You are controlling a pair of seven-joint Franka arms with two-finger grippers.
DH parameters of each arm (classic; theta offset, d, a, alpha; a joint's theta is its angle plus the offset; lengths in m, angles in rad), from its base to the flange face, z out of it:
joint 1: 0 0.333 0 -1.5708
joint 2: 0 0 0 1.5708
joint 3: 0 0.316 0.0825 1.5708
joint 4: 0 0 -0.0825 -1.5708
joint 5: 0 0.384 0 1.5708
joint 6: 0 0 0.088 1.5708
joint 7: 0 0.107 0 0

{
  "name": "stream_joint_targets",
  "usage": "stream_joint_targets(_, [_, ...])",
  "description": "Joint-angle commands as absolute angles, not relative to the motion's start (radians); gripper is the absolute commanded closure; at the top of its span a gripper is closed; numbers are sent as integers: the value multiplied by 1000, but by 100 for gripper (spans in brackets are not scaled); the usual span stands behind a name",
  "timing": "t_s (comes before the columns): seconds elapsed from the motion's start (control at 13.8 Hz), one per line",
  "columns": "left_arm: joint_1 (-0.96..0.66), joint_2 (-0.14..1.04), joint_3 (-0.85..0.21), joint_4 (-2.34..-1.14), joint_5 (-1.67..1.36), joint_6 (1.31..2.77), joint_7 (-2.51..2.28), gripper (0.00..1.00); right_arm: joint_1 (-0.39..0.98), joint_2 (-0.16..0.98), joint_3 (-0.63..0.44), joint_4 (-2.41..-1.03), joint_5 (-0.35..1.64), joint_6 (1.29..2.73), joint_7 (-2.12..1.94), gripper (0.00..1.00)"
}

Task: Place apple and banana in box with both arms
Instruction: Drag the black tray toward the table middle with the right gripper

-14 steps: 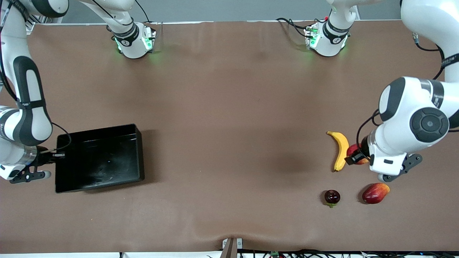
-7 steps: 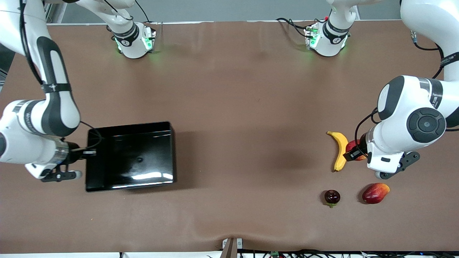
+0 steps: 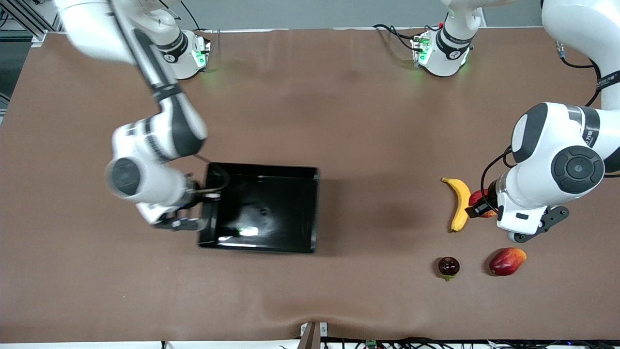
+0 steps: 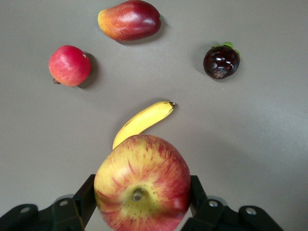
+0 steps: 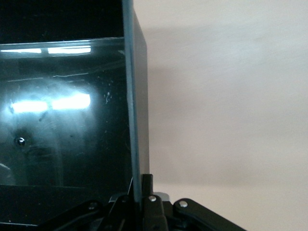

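I am holding the apple (image 4: 142, 185) pinched in the left gripper (image 4: 142, 202) jaws above the banana (image 3: 459, 202); the right gripper (image 3: 206, 209) jaws are clamping the box (image 3: 310, 208) wall.

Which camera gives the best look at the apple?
The left wrist view: the apple is large in its lower middle, streaked red and yellow, between the fingers. The front view shows only a red sliver beside the banana; the right wrist view shows none.

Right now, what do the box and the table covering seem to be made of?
The box: probably hard plastic, glossy black; it mirrors bright light streaks and its thin wall looks rigid. The table covering: seemingly a matte brown fabric or mat, with soft ripples and no glare.
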State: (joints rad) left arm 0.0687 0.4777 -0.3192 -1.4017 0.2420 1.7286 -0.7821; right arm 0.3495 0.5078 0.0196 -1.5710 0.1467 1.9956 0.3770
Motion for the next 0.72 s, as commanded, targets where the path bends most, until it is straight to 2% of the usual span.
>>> stream_joint_targets(0.0, [74, 471, -324, -1402, 265, 1720, -767, 100, 448, 483, 8, -1597, 172, 2057, 494, 100])
stream_joint_targets(0.29, [75, 472, -322, -1404, 265, 1718, -767, 100, 590, 541, 6, -1608, 173, 2221, 642, 100])
stream_joint_targets(0.65, [74, 472, -322, -1405, 265, 1720, -767, 100, 715, 589, 8, -1630, 187, 2272, 807, 100])
